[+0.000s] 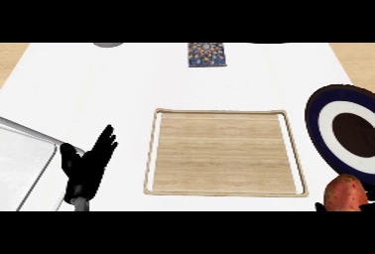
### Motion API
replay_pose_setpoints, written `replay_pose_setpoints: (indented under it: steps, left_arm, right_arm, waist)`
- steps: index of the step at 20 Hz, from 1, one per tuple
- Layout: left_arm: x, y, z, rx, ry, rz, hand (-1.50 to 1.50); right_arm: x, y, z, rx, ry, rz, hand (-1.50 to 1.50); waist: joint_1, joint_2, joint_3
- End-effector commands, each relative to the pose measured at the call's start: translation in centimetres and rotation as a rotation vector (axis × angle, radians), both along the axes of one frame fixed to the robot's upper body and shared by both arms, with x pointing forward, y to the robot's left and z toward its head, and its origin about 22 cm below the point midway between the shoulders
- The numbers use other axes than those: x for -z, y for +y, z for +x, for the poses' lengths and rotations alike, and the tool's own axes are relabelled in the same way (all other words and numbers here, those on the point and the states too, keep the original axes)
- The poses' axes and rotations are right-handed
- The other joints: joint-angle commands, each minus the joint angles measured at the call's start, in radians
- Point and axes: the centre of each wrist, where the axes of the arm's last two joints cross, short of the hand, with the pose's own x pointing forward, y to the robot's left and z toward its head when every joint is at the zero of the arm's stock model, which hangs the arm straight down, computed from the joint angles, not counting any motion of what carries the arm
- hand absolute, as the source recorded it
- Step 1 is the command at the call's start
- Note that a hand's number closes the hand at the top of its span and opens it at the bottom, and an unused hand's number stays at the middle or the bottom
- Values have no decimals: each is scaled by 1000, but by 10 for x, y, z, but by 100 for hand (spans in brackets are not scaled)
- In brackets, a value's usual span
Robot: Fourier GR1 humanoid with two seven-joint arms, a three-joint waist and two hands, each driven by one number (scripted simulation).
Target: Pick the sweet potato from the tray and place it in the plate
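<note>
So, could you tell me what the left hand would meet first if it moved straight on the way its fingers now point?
Probably nothing: the left hand points up and slightly right, passing left of the wooden tray over bare white counter, though depth is unclear.

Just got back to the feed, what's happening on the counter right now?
The sweet potato is off the wooden tray and shows at the lower right, just below the dark-rimmed plate, not yet on it. The right hand barely shows beneath the potato, apparently carrying it. The left hand rests open at the lower left, beside the tray.
</note>
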Motion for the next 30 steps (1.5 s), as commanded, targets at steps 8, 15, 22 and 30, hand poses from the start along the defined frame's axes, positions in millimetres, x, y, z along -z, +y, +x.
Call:
replay_pose_setpoints:
  steps: [8,15,22,30]
  left_arm:
    - [-3,-24,18,44,-9,11,0]
    - [-7,8,14,33,-1,3,0]
    - [-2,-26,15,60,-12,-1,0]
    - [-7,-19,25,78,-16,-8,0]
  right_arm:
    - [17,-131,74,252,-116,33,150]
    - [10,-199,121,262,-100,35,150]
    - [41,-224,134,268,124,64,150]
    - [42,-224,173,86,301,13,-150]
  waist:
    - [37,10,-1]
    - [47,11,-1]
    - [55,14,-1]
    - [78,23,3]
